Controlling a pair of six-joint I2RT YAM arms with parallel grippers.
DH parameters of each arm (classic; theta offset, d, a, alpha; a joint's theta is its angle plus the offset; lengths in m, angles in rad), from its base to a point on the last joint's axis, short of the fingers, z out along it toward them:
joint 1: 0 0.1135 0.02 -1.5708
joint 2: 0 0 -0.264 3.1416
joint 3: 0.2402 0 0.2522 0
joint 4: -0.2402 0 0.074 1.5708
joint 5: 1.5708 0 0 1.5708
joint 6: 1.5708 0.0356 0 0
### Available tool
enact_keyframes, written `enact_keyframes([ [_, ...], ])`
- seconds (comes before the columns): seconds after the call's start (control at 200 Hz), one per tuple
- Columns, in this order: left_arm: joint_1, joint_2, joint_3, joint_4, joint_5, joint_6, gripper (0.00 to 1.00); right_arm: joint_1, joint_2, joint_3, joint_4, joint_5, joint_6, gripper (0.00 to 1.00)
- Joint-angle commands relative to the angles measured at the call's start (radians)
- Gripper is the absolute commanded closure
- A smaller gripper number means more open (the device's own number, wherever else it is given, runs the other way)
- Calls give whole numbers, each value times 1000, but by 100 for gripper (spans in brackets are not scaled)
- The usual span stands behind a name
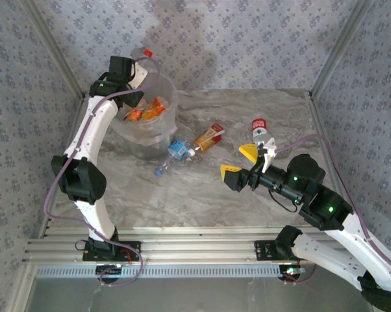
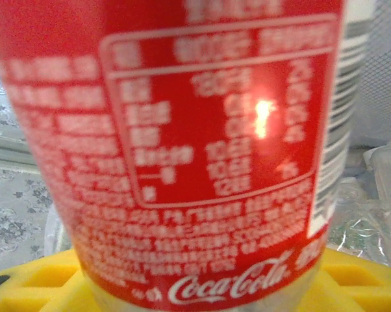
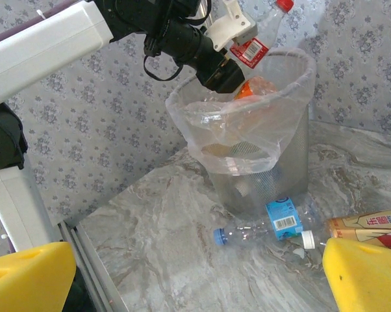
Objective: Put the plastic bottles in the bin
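Right now, up over the bin rim w/ the L pincer, at the side farthest from the arm bases. Has a red-label Coca-Cola bottle between its yellow pads, red cap uppermost, body tilted, white label print close up to the wrist cam. Can't tell whether clamped on it or letting go.

Inside the bin, in a clear liner bag folded over the rim: orange bottles, piled, exact count unclear.

On the marble-look desk, just beside the bin's base on its right: clear crushed bottle w/ blue label, lying down, blue cap toward the arm-base side. Next out from the bin, almost neck to neck w/ that one: bottle w/ red-and-yellow label, orange inside, also lying. Farther right of the bin, well apart from it: clear bottle w/ red label and red cap.

Near that last one, on the arm-base side: R pincer, released, yellow pads spread wide, nothing between them, aimed toward the bin.
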Motion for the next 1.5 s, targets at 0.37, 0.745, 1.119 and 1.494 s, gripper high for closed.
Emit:
enact_keyframes([
  [0.37,1,-24,11,10,34,-51,24,-5,-12,18,-15,-27,12,0],
  [0.745,1,-102,105,-56,149,-193,15,-8,-7,21,-45,73,88,0],
  [1.119,0,-284,84,-133,349,-453,0,-15,-1,25,-204,288,196,0],
  [1.494,-194,-606,-359,11,594,-663,0,-276,122,67,-446,300,186,0],
])
